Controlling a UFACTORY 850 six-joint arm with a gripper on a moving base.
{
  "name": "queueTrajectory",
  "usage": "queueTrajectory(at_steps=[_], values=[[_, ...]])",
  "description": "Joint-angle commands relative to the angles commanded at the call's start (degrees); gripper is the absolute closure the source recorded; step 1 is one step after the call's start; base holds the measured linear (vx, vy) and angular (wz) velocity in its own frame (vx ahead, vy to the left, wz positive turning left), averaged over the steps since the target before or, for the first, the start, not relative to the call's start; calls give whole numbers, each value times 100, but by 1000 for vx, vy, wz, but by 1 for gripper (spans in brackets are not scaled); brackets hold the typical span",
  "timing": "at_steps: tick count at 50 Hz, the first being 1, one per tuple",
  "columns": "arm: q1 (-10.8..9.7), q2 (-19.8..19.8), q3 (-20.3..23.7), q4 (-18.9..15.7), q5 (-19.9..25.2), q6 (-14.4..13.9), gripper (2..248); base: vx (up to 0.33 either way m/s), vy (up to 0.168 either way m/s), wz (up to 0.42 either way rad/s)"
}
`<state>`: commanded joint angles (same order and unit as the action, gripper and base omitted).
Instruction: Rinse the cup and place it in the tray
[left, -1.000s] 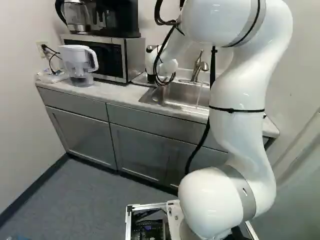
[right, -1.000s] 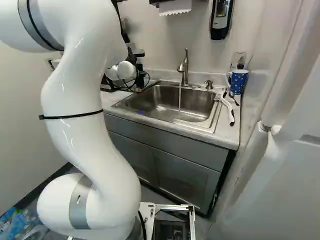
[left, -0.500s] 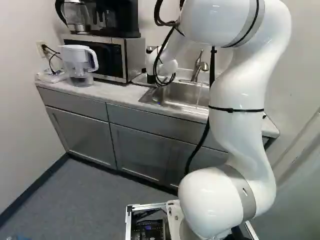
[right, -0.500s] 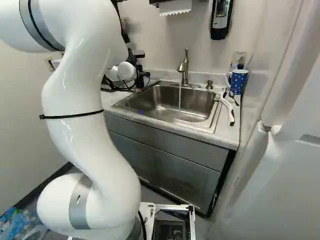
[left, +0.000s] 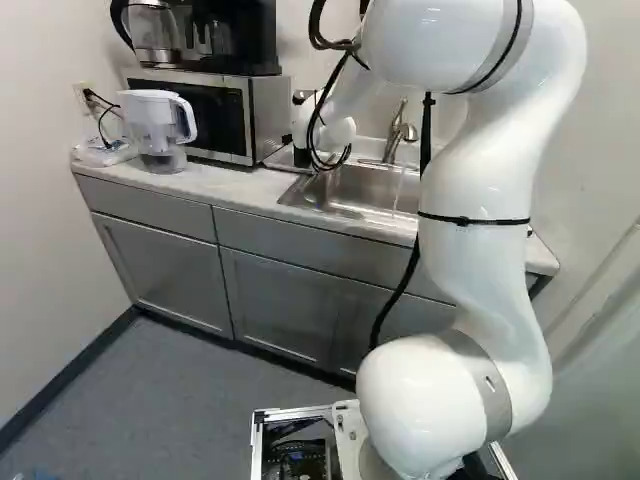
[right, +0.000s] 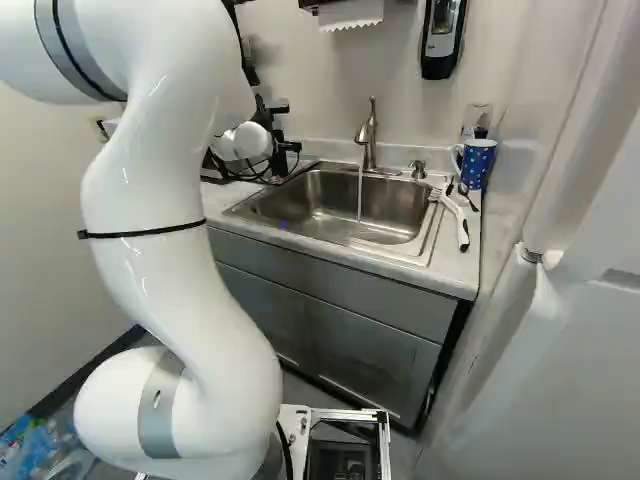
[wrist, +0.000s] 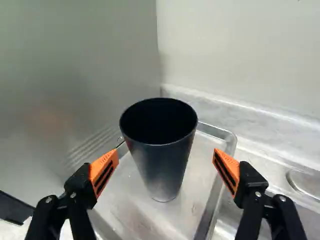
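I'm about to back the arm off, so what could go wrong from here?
The gripper is open around the dark cup, which stands upright in the metal tray. A sideways drift while withdrawing could let a finger clip and tip it.

The microwave stands close beside the tray, so swinging that way might scrape its side.

Water is running from the faucet; it may be left on.
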<state>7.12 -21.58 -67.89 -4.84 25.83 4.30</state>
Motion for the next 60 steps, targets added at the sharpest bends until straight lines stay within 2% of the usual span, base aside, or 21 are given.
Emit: queueTrajectory(at_steps=[60], values=[[0, 436, -227, 0, 0, 0, 3, 0, 0, 0]])
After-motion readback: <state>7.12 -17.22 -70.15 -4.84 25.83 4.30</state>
